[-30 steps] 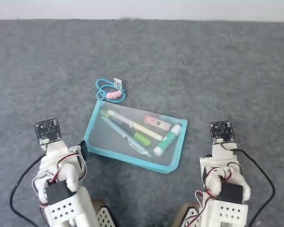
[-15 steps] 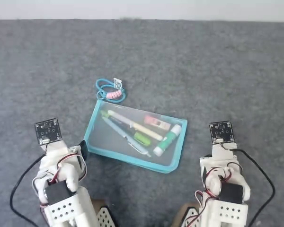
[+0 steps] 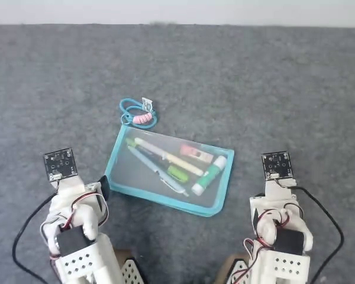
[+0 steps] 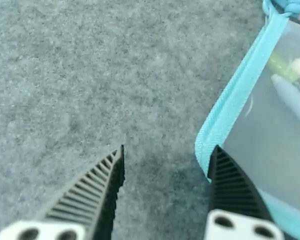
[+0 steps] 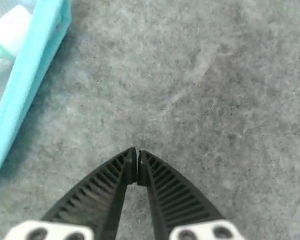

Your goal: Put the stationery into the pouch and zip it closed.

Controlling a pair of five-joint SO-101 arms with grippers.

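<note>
Left claw (image 4: 168, 148) is partly open by the pouch (image 4: 237, 85) corner; right claw (image 5: 137, 150) is pinched tight, empty. Pens (image 3: 177, 173) lie inside. If I bump the pouch, it may slide away.

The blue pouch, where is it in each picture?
High view: the pouch lies flat in the middle of the grey table.
Left wrist view: its corner sits close by one finger of the open left gripper.
Right wrist view: its edge runs off to one side, apart from the shut right gripper.
Shared landmark: the teal border, seen in all three.
</note>
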